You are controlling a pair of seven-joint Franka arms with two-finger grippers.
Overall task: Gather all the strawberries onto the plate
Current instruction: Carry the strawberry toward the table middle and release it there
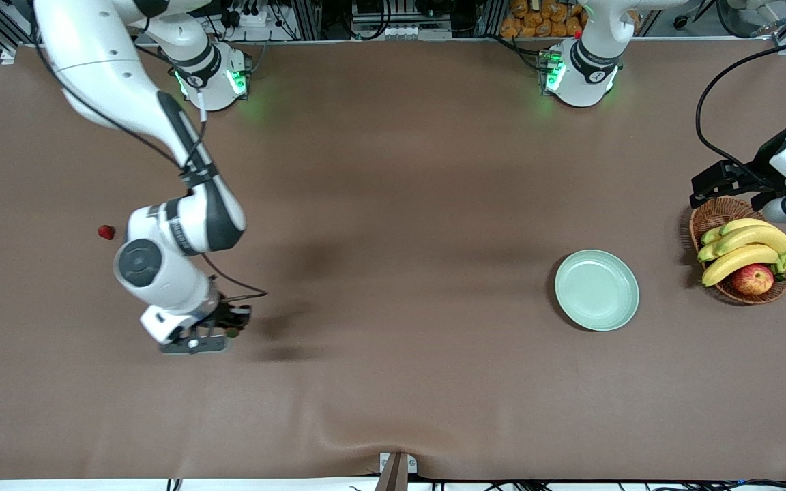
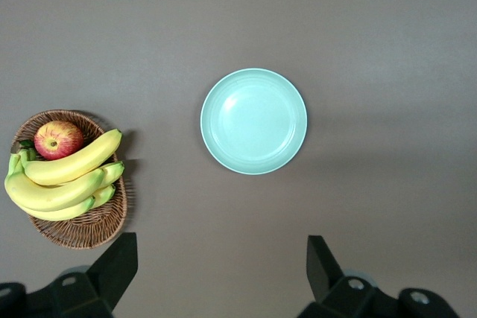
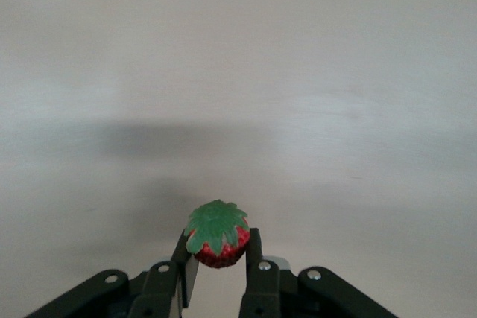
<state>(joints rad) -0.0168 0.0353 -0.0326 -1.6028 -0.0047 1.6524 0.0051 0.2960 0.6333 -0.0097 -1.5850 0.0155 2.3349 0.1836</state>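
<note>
The right claw (image 3: 218, 258) is pinching a strawberry (image 3: 217, 237) between its fingertips, leafy cap showing, over the counter (image 1: 393, 341) toward the right arm's end. The left claw (image 2: 223, 273) is waiting with its jaws spread wide and empty, up above the fruit basket (image 1: 720, 213). A second strawberry (image 1: 106, 232) is lying on the counter near the right arm, well apart from the plate (image 1: 596, 290), which is sitting empty beside the basket of bananas (image 1: 744, 249) and an apple (image 1: 752, 279); I am seeing no third berry. The berry is looking tiny and light, probably smooth enough to slip, so gripping across its red body below the cap seems safest. The brown covering is lying mostly flat, rippling slightly at the front edge, leaving plenty of open room for carrying across.
</note>
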